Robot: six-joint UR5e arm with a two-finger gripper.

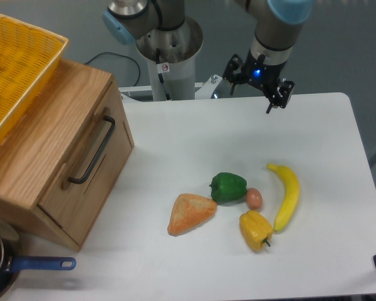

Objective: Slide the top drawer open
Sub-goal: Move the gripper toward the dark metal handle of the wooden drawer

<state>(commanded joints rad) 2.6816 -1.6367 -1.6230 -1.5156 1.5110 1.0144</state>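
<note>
The pincer (253, 95) is seen above the far edge of the white desk (194, 135), just right of the arm's base (170, 59). Its two fingers are spread apart and nothing is held between them; a blue light glows on its body. The top drawer (81, 160) is found at the left of the desk, set in the oak cabinet (41, 135), well apart from the pincer. The drawer is shut, its front flush with the cabinet, and its black bar handle (92, 150) is untouched. A yellow basket (22, 59) is rested on top of the cabinet. Near the middle of the desk a group of items is laid: a green pepper (228, 187), an egg (254, 198) touching it, a yellow pepper (255, 230), a banana (286, 194) and an orange wedge (190, 213). A pot with a blue handle (41, 264) is seen at the lower left corner.
</note>
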